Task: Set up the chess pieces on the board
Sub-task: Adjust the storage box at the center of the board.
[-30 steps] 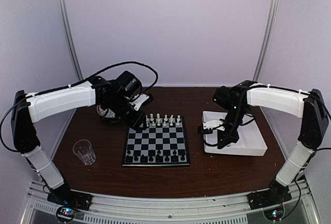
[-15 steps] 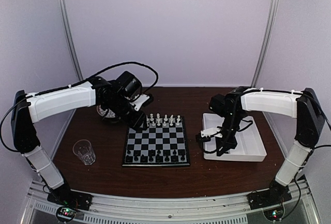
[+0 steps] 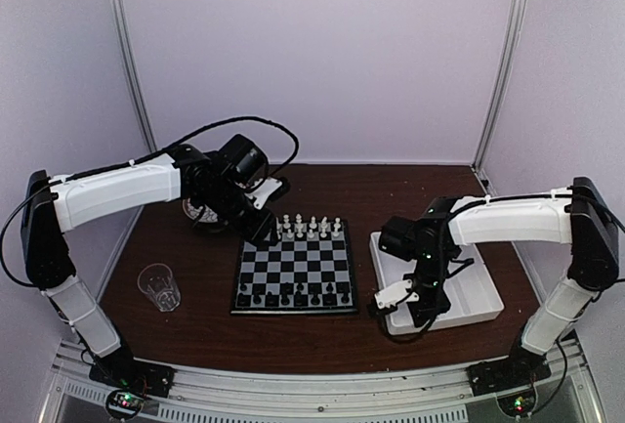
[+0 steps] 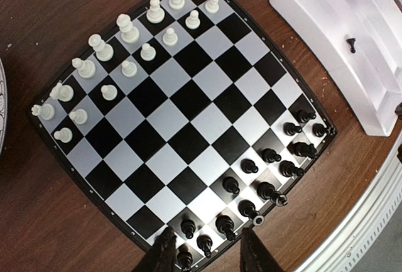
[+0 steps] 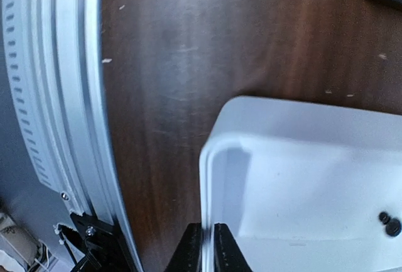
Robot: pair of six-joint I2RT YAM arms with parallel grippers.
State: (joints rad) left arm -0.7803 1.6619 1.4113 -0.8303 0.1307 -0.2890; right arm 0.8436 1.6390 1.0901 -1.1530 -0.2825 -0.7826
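Observation:
The board lies mid-table. White chess pieces fill its two far rows, and black ones stand along its near rows. My left gripper hovers over the board's far left corner. In the left wrist view this gripper is open and empty above the board. My right gripper is shut on the rim of the white tray. The right wrist view shows its jaws pinching that thin rim of the tray. A small black piece lies inside the tray.
A clear glass stands left of the board. A patterned plate sits behind the left arm. The metal rail at the table's near edge runs close to the tray's corner.
My right arm has pulled the white tray toward the near edge and slightly left. The left arm and the board's pieces have not moved.

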